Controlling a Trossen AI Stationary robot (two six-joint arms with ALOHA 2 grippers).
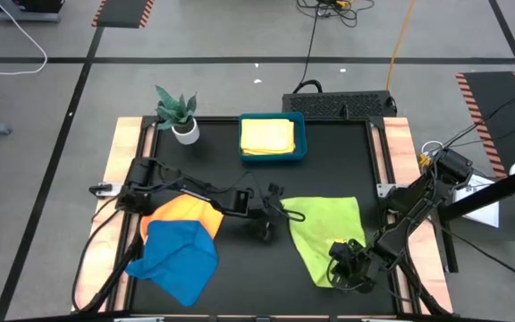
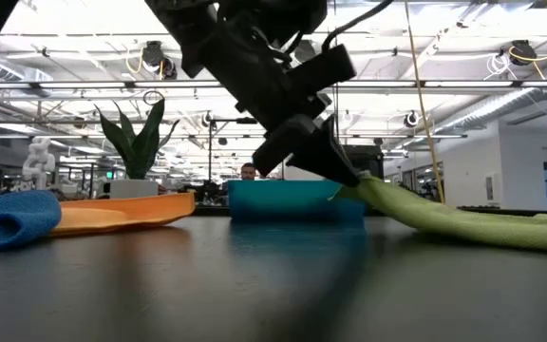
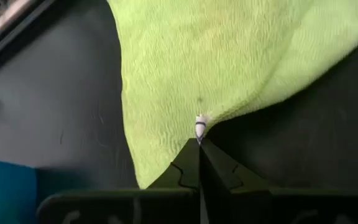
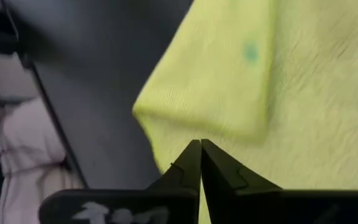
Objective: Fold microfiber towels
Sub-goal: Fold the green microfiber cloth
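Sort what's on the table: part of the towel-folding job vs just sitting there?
Job:
- lime green towel, pinched by left gripper
- orange towel
- blue towel, lying on the orange one
- yellow towel in the tray

Just there:
- teal tray
- potted plant

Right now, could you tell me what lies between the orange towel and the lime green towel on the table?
In the high view, the left gripper and its forearm lie between the orange towel and the lime green towel, over bare black tabletop.
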